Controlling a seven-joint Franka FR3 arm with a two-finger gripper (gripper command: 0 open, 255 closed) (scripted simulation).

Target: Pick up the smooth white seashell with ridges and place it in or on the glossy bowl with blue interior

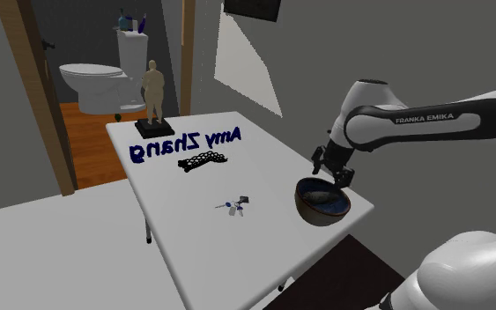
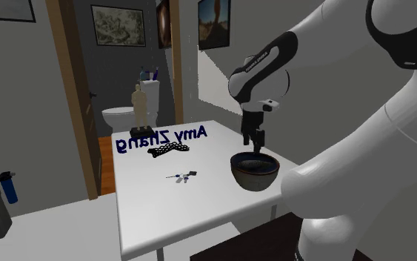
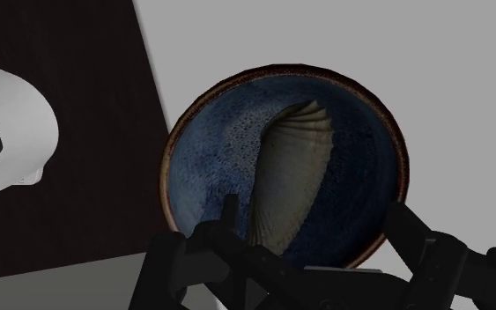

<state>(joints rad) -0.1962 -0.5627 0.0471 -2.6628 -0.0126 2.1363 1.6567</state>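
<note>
Ridged pale seashell (image 3: 292, 176) lies inside the blue-glazed bowl (image 3: 203, 167), leaning on its wall. Likely light, rigid, brittle and slick; best pinched across its thin ribbed edges. Gripper (image 3: 316, 213) hovers just above the bowl, fingers apart, holding nothing. Arm (image 1: 431, 119) reaches over the table (image 1: 202, 238) corner, wrist pointing down.

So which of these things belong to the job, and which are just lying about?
Job: ridged seashell, lying in the blue-lined bowl; gripper above it.
Lying about: figurine, black mesh piece, keys, blue lettering, toilet.
</note>
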